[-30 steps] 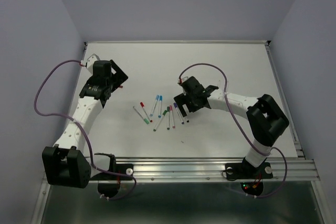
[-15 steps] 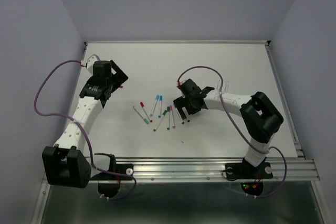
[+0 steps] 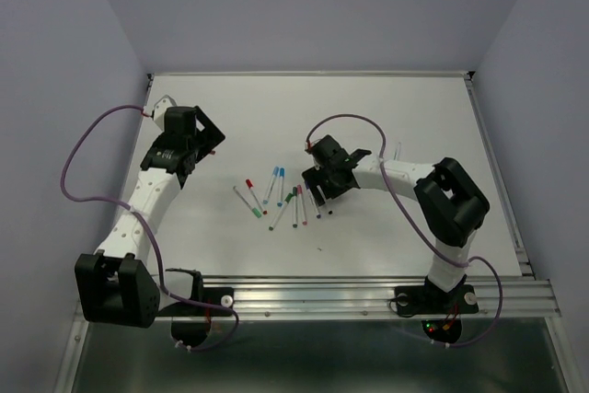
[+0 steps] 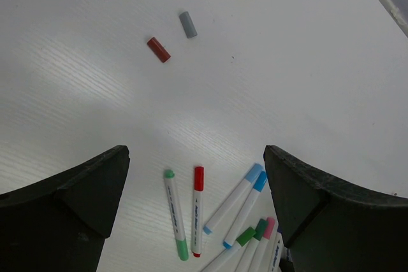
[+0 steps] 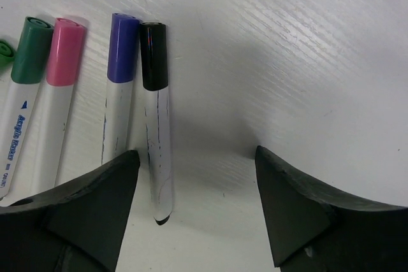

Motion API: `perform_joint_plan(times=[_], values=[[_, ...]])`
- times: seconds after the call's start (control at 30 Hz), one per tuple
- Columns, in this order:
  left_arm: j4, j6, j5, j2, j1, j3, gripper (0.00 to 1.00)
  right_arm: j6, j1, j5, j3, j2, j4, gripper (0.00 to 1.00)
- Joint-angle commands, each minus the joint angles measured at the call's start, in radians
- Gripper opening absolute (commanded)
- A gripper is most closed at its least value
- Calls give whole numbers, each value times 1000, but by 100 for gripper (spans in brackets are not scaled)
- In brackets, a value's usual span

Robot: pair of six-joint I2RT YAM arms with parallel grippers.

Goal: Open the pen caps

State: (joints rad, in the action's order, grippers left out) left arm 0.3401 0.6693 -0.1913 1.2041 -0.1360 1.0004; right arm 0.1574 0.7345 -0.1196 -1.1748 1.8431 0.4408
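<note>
Spread wide and empty above the white desk (image 4: pixel 287 62): left gripper (image 4: pixel 196 157). Beyond it, near each other and apart from the pens (image 4: pixel 197 211), a loose red cap (image 4: pixel 159 50) and grey cap (image 4: pixel 187 24). Likewise parted, holding nothing: right gripper (image 5: pixel 196 157), low over the desk, with black cap (image 5: pixel 153 55) and purple cap (image 5: pixel 122 47) seated on pens just beside one finger, then pink cap (image 5: pixel 65 51) and green cap (image 5: pixel 32 49) further out.

Two loose pen caps (image 4: pixel 159 50) lie beyond the clustered pens (image 4: pixel 198 211) on the table (image 4: pixel 319 62).
</note>
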Motion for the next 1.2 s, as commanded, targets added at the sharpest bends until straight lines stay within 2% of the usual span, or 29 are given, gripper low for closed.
perform_joint_plan(times=[0.0,0.23,0.27,0.33,0.37,0.47,0.53,0.7,0.77,0.8,0.87,0.93,1.1,1.17], values=[[-27,-22,-8,6,-2,4,99,-1,11,29,-14,65,-39,75],[-30,-23,-10,8,-2,4,99,-7,11,46,-20,103,-47,52],[-30,-23,-11,8,-2,4,99,-7,11,43,-22,113,-47,41],[-30,-25,-11,6,-2,4,99,-7,11,46,-23,120,-47,35],[-29,-25,-11,6,-2,4,99,-7,11,47,-22,125,-50,27],[-32,-28,-4,5,-2,4,99,-12,11,57,-16,131,-51,15],[-36,-31,6,2,-4,3,99,-12,11,63,-6,131,-65,1],[-87,-63,85,-11,-4,-14,99,22,11,-23,-9,71,-112,1],[-128,-79,185,-21,-8,-32,99,24,11,-61,-16,15,-125,1],[-180,-88,278,-35,-19,-54,99,27,11,-64,-19,-31,-138,1],[-249,-93,349,-50,-37,-75,99,37,-10,-52,-17,-83,-164,1],[-292,-97,436,-58,-63,-85,99,37,-21,23,-10,-163,-186,1],[-469,-65,548,-83,-169,-118,99,45,-21,294,47,-304,-275,1],[-521,-39,581,-84,-192,-128,99,59,-21,352,61,-338,-309,1]])
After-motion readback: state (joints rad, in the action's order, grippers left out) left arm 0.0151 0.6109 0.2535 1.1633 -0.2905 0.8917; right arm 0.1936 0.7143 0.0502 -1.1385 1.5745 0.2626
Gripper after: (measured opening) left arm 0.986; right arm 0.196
